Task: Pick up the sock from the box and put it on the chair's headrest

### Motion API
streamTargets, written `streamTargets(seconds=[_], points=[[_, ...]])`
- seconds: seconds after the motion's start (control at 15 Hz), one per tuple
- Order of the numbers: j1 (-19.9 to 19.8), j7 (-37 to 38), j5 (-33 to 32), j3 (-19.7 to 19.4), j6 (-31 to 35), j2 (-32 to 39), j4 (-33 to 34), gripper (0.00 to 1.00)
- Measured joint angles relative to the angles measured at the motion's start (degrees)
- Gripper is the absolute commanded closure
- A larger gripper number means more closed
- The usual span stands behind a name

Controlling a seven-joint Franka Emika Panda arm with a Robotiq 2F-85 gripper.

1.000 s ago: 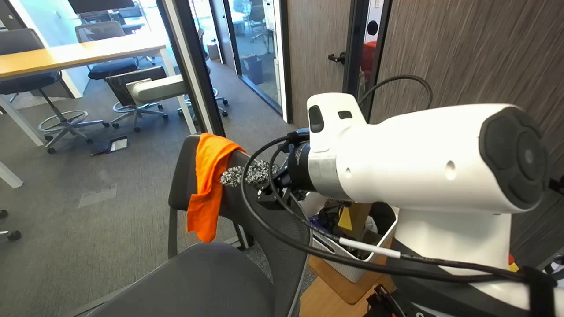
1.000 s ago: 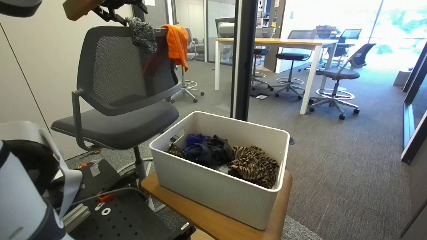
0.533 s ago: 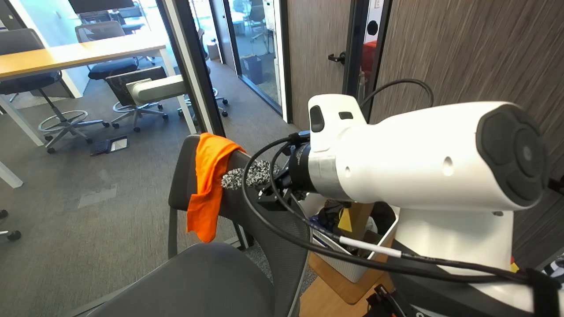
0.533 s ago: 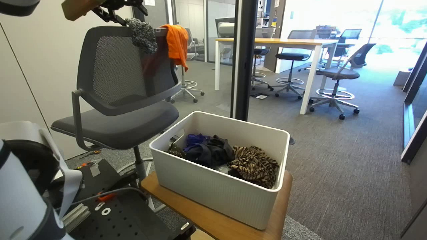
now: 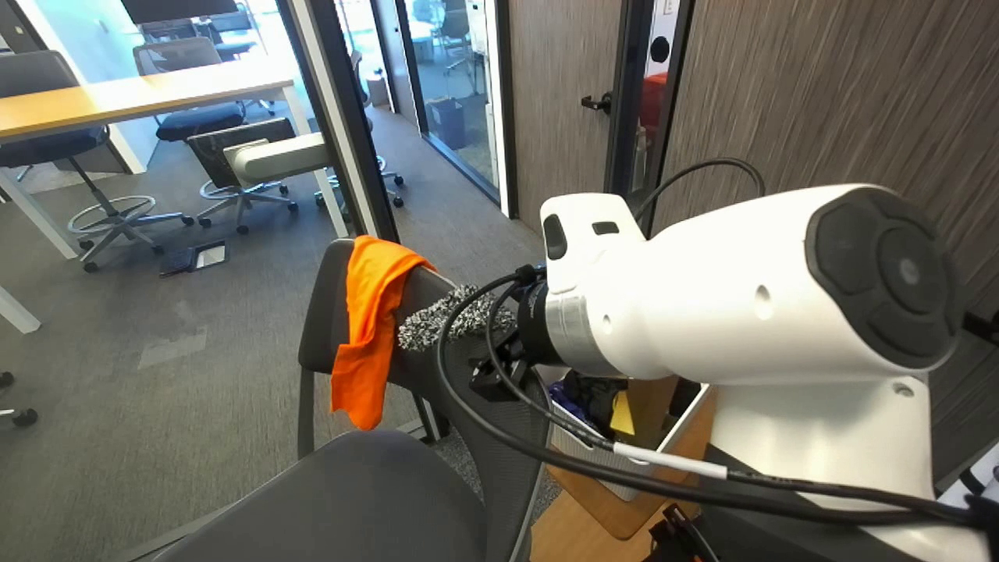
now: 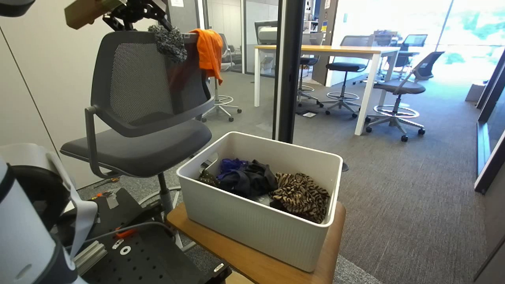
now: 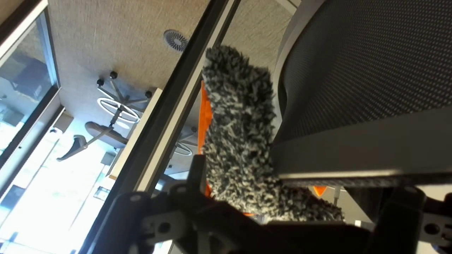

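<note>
The speckled grey sock [image 5: 437,321] drapes over the chair's headrest [image 6: 130,36], beside the orange cloth. It also shows in an exterior view [image 6: 170,44] and, large, in the wrist view [image 7: 240,134]. My gripper [image 7: 296,187] is open, its fingers wide apart on either side of the sock and the headrest edge. One finger lies close by the sock; I cannot tell if they touch. In an exterior view the gripper [image 6: 144,27] is just at the chair's top edge. The white box [image 6: 252,227] stands below with dark and patterned clothes in it.
The orange cloth [image 5: 376,328] hangs over the headrest. The box stands on a wooden stool [image 6: 335,236]. A dark glass-wall post [image 6: 285,71] rises behind the chair. A black cable [image 5: 499,429] loops from the arm past the chair back. A wooden table [image 6: 323,48] stands farther off.
My gripper has lowered slightly and its fingers are still wide apart. The sock has shifted slightly and stays on the headrest.
</note>
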Motion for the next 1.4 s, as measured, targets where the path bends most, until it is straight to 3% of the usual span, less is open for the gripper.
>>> streamTargets(seconds=[0.53,0.93,1.4], points=[[3.6,1.4,0.4,-3.0,-3.8,0.1,0.0,0.00],[6.6,3.8,4.8,-5.7,-3.8,1.2,0.0,0.00],[7.4,13.3,10.2,-6.5,-2.1,1.3,0.0,0.00]])
